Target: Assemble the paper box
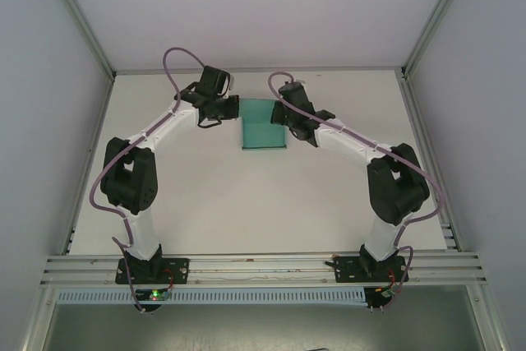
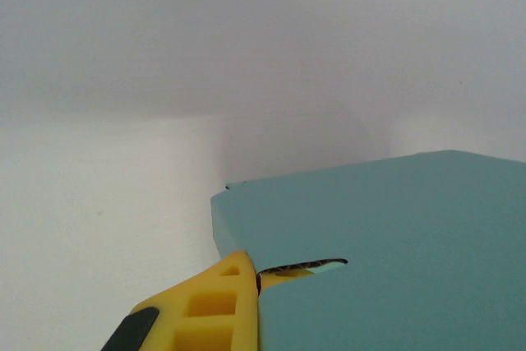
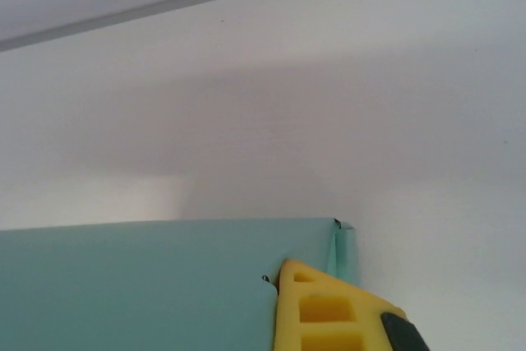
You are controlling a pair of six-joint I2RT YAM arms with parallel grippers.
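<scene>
We see a plain teal-green thin-card box (image 1: pixel 261 131), partly folded, its opposite sides pinched by the left claw (image 1: pixel 231 111) and right claw (image 1: pixel 285 122).

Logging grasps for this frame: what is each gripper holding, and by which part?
Both seem to pinch the paper box: left gripper on its left edge, right gripper on its right edge.

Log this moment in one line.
paper box: far mid-table | left fingers: shut on left edge | right fingers: shut on right edge
</scene>
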